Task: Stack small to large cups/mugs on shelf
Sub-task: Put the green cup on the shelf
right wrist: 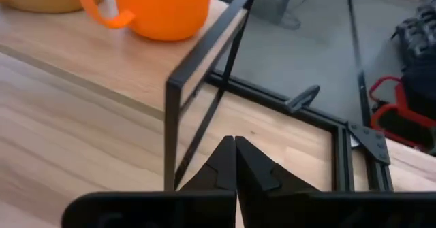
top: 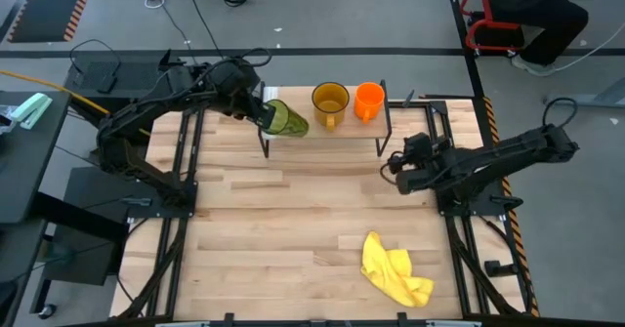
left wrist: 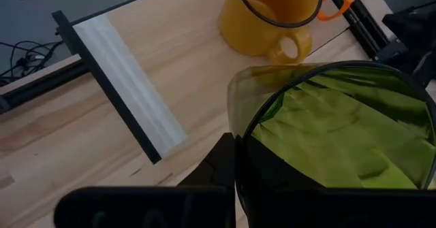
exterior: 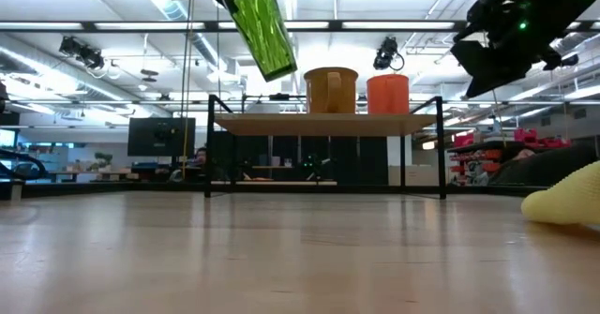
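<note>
Green tumbler held tilted in the air by the left gripper, above the left end of the shelf; low view shows it well clear of the plank, base angled down toward the right. Left wrist view: fingers clenched on the tumbler's rim, one dark finger outside the wall. Yellow mug stands upright near the middle of the shelf, handle toward the table front. Orange cup upright just beside it on the right, apart from it, near the shelf's right end. Right gripper moves over the table, off the shelf's right front corner; fingers pressed together, holding nothing. Yellow cloth lies crumpled on the table, front right, well apart from the shelf.
</note>
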Controlling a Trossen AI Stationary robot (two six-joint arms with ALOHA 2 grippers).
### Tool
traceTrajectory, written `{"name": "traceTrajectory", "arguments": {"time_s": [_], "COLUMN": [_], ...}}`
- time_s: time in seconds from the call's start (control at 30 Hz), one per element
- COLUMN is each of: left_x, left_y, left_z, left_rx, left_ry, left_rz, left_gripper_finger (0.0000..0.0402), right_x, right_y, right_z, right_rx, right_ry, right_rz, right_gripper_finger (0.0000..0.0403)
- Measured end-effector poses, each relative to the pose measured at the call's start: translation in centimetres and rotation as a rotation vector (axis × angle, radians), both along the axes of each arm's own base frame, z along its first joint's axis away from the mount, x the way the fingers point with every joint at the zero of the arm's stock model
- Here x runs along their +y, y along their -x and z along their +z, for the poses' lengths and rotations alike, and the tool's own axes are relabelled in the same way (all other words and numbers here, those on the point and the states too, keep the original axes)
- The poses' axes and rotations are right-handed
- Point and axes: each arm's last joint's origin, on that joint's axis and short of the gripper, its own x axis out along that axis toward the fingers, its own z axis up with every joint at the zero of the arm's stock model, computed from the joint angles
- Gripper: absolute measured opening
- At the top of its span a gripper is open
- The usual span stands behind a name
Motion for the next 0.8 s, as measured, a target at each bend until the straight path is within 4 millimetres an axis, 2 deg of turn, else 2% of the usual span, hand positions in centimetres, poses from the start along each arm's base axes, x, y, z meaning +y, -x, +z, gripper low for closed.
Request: {"name": "traceTrajectory", "arguments": {"time_s": [0.17, 0.5, 0.67, 0.8], "left_x": [0.0, 0.0, 0.0, 0.0], "left_y": [0.0, 0.0, 0.0, 0.0], "left_z": [0.0, 0.0, 0.0, 0.0], "left_rx": [0.004, 0.004, 0.004, 0.003], "left_ry": [-0.009, -0.009, -0.009, -0.008], "left_rz": [-0.011, -0.012, -0.012, -0.014], "left_gripper_finger": [0.0011, 0.0011, 0.0012, 0.0013], "right_x": [-0.6, -1.0, -1.1, -1.3], "right_y": [1.7, 6.5, 8.0, 9.4], "right_z": [1.5, 4.0, 2.4, 1.0], "right_rx": [-0.047, -0.252, -0.376, -0.469], "right_ry": [-0.056, -0.168, -0.216, -0.230], "right_rz": [0.033, 0.175, 0.284, 0.276], "right_gripper_finger": [0.0002, 0.0001, 0.0000, 0.0000]}}
